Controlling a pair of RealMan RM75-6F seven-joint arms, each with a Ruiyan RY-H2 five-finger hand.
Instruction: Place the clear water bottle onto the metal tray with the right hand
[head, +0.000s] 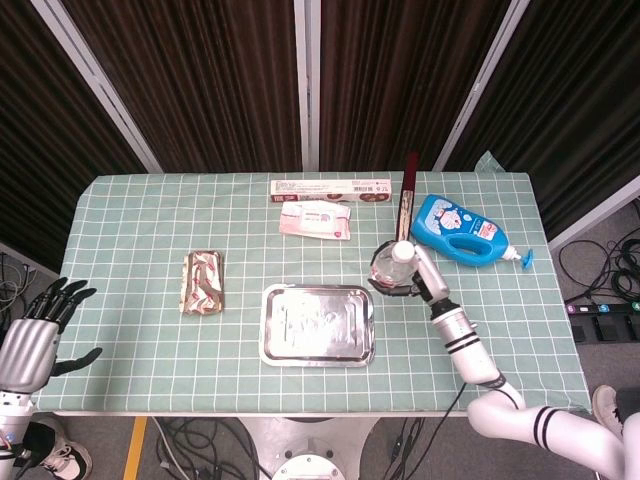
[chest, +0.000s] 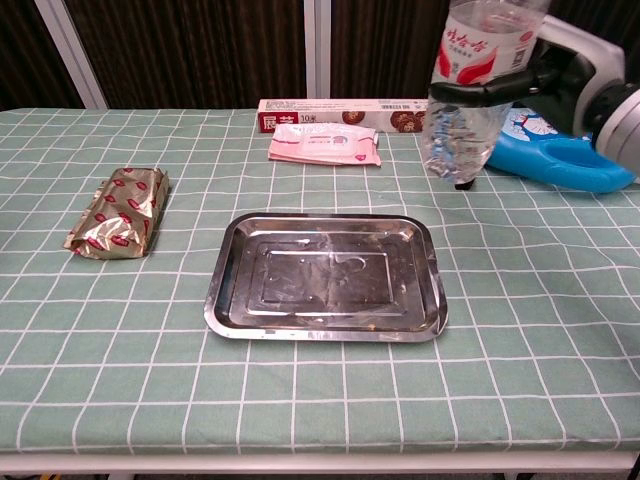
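Gripping the clear water bottle (chest: 468, 90) around its labelled upper part, the right robot hand (chest: 555, 70) holds it upright in the air, off the surface (chest: 520, 330) and up beside the far right corner of the metal tray (chest: 325, 277), not over its middle. Just behind the bottle lies a blue detergent bottle (chest: 560, 155). Down at the near left corner, the left robot hand (head: 35, 335) hangs off the surface's edge with fingers spread, holding nothing.

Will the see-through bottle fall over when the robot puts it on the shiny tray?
Maybe. The clear plastic water bottle in the right hand is tall and narrow, so probably tippy. It looks nearly full, so likely heavy. The metal tray looks smooth, perhaps slippery.
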